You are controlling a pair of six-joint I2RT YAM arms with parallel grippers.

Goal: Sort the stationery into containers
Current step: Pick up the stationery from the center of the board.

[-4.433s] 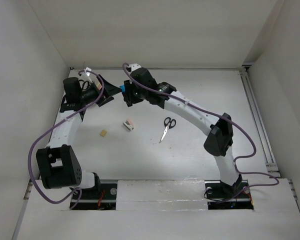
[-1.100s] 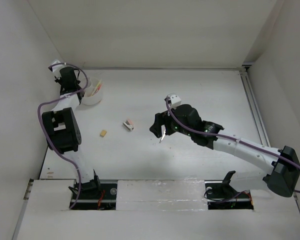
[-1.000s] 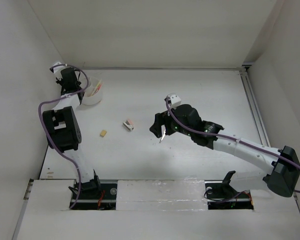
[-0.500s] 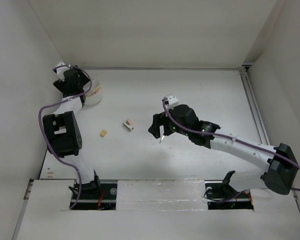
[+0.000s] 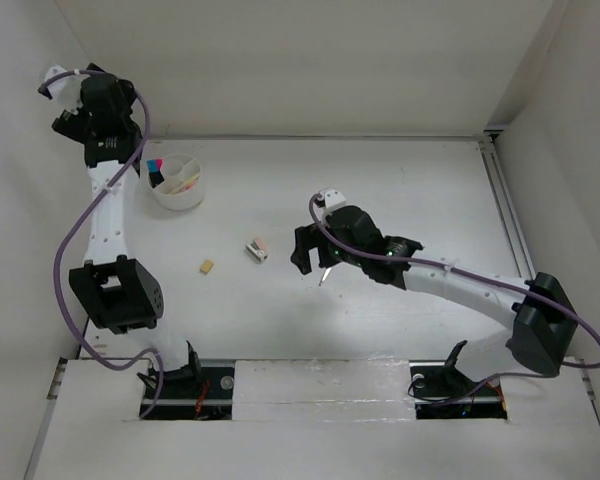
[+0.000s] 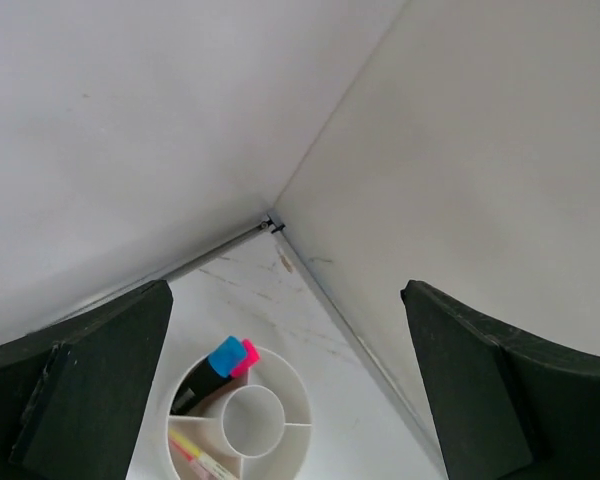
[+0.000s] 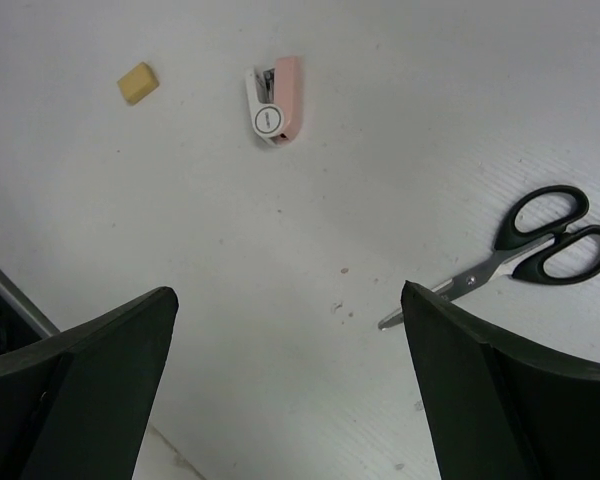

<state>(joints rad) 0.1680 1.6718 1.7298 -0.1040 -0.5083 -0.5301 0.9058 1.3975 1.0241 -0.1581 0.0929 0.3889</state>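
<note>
The white-pink stapler is, as I judge it, the piece now to be picked up. My right pincer (image 7: 287,298) hangs over the table (image 7: 310,190) with its fingers spread wide and nothing between them. The black handles of the scissors lie off to the side of the gap, not under it. On the same table, apart from each other, are the white-pink piece (image 7: 275,100) and the tan eraser (image 7: 138,82). My left pincer (image 6: 285,295) is equally spread and empty, raised high near the corner of the walls and looking down on the white cup (image 5: 177,201). In the cup, the blue-cap marker (image 6: 226,355) and the pink-cap marker (image 6: 246,357) share one compartment, and thin yellow and pink sticks (image 6: 195,452) lie in the neighbouring one. For the next move I think the right pincer must move forward until the stapler sits between its fingers, then descend and close.
</note>
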